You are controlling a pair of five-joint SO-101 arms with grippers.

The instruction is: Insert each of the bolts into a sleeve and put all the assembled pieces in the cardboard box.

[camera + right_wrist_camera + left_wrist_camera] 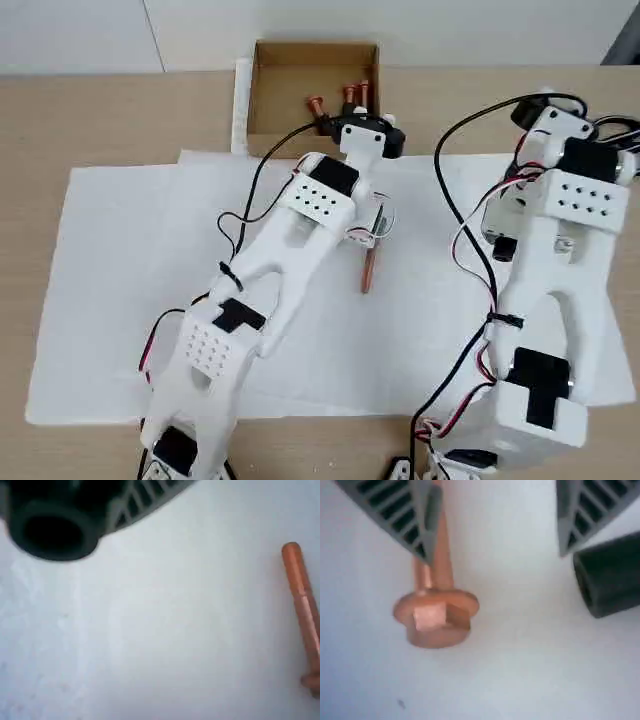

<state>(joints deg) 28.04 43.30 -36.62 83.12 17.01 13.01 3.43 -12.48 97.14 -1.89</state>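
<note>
My left arm [300, 235] is stretched forward over the white sheet [130, 260]. Its gripper [492, 550] is spread wide and holds nothing, with one finger [400, 515] over the copper bolt [436, 612] lying there. A black sleeve [609, 575] sits just beside the other finger.

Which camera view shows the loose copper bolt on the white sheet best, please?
The left wrist view: the bolt is close up, its head facing the camera. The high view shows it small and far off; the right wrist view catches mostly its shaft.

copper bolt [369, 270] on white sheet [130, 260]
</note>
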